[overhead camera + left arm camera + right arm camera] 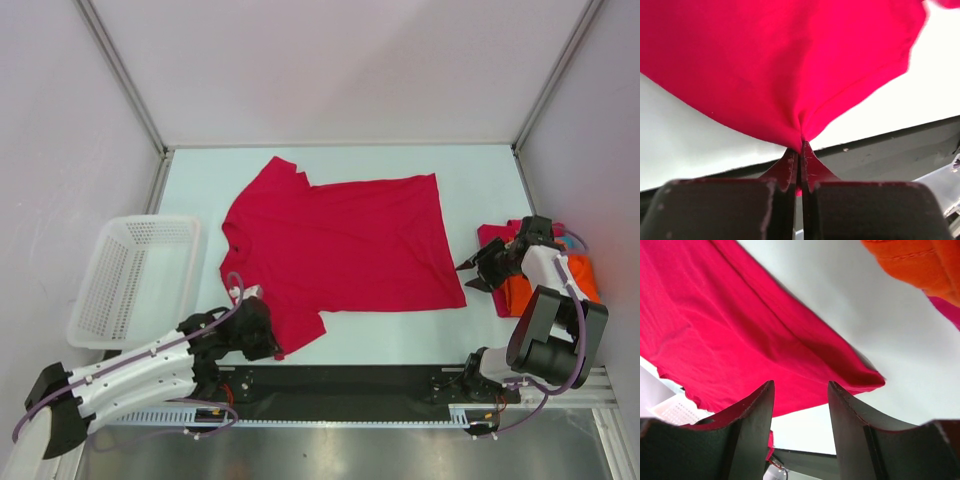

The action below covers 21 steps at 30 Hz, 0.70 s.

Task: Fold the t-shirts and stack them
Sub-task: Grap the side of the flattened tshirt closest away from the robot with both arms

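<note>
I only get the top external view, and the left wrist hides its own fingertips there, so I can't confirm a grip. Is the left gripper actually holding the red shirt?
Observer: Yes. In the left wrist view the left gripper is shut on a pinch of the crimson t-shirt, with the cloth bunching at its tips.
Operator: And the right one, anything in it?
Observer: No. In the right wrist view the right gripper is open and holds nothing; the shirt's near corner lies on the table just beyond it.

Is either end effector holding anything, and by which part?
Left end effector pinches the crimson t-shirt by its near sleeve; right end effector is open, holding nothing.
</note>
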### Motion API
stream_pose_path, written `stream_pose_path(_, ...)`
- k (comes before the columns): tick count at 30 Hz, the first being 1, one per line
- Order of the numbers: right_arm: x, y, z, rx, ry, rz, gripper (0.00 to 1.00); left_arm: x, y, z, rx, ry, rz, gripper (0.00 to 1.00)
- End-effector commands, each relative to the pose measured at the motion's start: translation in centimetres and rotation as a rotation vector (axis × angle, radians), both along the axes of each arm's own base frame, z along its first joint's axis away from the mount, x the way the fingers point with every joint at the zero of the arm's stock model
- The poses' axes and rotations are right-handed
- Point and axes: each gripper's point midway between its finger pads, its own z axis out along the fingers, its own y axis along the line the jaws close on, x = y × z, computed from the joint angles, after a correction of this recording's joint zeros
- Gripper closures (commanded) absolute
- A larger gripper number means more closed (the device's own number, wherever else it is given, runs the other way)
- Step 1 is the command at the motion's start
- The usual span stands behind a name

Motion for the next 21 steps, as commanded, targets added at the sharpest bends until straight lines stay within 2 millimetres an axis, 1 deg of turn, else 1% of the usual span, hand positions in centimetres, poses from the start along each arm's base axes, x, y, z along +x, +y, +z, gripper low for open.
stream_pose_path(1, -0.1, -0.6, -0.4, -0.031, 0.005, 0.002, 0.47, 3.2, -1.3, 4.3, 0.002, -0.125, -0.028, 1.00)
stream_pose_path(3, -0.3, -0.5, -0.5, -0.030, 0.009, 0.006, 0.47, 4.7, -1.1, 5.4, 0.033, -0.140, -0.016, 1.00)
stream_pose_path(4, -0.4, -0.4, -0.4, -0.031, 0.013, 0.007, 0.47, 5.7, -1.6, 6.6, 0.038, -0.168, -0.035, 1.00)
stream_pose_path(6, -0.7, -0.4, -0.3, -0.035, 0.013, 0.010, 0.47, 7.0, -1.9, 7.7, 0.043, -0.190, -0.031, 1.00)
stream_pose_path(7, -1.1, -0.3, -0.4, -0.039, 0.021, 0.016, 0.47, 7.7, -2.4, 9.0, 0.030, -0.222, -0.045, 1.00)
stream_pose_path(8, -1.3, -0.2, -0.4, -0.042, 0.020, 0.018, 0.47, 8.2, -2.4, 9.4, 0.033, -0.232, -0.040, 1.00)
stream_pose_path(10, -2.0, -0.2, -0.7, -0.051, 0.032, 0.021, 0.47, 9.0, -2.7, 10.0, 0.044, -0.243, -0.047, 1.00)
stream_pose_path(14, -2.8, 0.0, -1.6, -0.053, 0.053, 0.030, 0.47, 9.7, -2.3, 10.2, 0.048, -0.245, -0.032, 1.00)
stream_pose_path(17, -3.4, 0.1, -2.2, -0.052, 0.074, 0.034, 0.47, 10.0, -1.6, 10.6, 0.046, -0.254, -0.001, 1.00)
stream_pose_path(21, -3.6, 0.2, -2.3, -0.065, 0.081, 0.039, 0.47, 10.5, -0.5, 11.2, 0.051, -0.271, 0.028, 1.00)
